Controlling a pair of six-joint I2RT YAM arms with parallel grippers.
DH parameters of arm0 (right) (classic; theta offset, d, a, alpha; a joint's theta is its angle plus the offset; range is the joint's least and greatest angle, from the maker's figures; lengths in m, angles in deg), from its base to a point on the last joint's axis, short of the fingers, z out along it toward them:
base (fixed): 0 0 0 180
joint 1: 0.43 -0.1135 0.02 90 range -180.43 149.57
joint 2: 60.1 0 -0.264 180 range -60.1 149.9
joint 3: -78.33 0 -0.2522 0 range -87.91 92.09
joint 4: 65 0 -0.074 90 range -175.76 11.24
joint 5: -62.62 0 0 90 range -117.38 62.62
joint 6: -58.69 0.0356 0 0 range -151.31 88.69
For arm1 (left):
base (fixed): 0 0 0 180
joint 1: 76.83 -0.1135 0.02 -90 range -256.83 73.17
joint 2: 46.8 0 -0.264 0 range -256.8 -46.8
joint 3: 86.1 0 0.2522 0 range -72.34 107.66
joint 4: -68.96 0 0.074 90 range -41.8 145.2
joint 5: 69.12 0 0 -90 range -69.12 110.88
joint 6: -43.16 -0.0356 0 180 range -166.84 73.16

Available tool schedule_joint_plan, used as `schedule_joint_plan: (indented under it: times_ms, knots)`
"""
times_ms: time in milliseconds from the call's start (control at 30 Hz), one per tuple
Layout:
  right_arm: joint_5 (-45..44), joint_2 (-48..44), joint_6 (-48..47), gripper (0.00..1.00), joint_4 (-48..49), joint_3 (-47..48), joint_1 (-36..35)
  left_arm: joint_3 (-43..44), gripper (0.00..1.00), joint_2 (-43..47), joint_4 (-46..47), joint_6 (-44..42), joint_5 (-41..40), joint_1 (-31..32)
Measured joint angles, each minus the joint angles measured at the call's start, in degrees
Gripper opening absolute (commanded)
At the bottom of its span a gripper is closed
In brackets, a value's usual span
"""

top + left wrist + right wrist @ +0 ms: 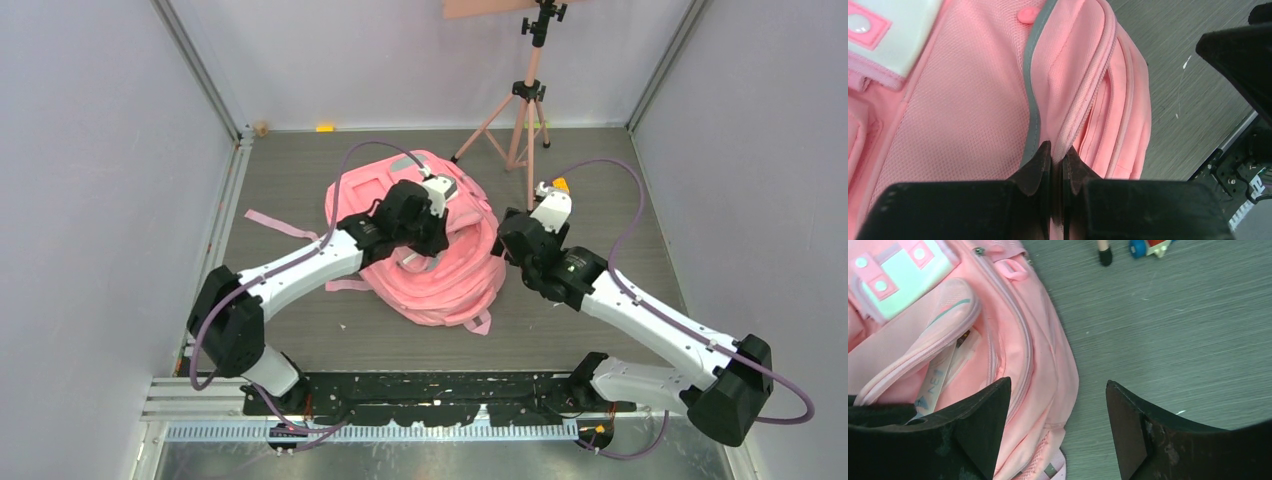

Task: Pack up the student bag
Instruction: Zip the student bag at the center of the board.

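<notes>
The left pincer is squeezing almost fully closed. A fold of the backpack beside the zip line is running in between its tips, so it seems to be gripping that pink cloth. The bulk of the backpack is spreading out ahead of this pincer, with the white patch sitting off to its upper left. To do this step well, as I judge it, that grip should be lifting the flap steadily rather than tugging, so the opening is gaping wide enough. The right pincer is standing wide open and holding nothing. The backpack is lying to its left, its edge showing between the two fingers, while bare table is showing through the gap.
</notes>
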Motion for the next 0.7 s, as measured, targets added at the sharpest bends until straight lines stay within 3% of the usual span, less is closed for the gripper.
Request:
schedule_joint_plan:
  times_ms: [133, 267, 433, 700]
  knots:
    - [0.1, -1.3, -1.2, 0.75, -1.9, -0.1, 3.2, 1.4, 0.48, -2.1, 1.8, 1.2, -0.3, 1.5]
    - [0.1, -4.6, -1.5, 0.75, -1.7, -1.0, 3.3, 1.4, 0.74, -0.8, 3.8, 0.5, 0.9, 2.3]
    - [0.0, -7.4, -1.6, 0.75, -1.3, -2.7, 3.3, -2.4, 0.92, 9.0, 4.0, -2.0, 1.2, 2.6]
    - [-0.6, -9.0, -1.6, 0.75, -1.0, -4.9, 3.3, -10.6, 0.98, 28.9, -1.4, -4.8, 0.2, 2.0]
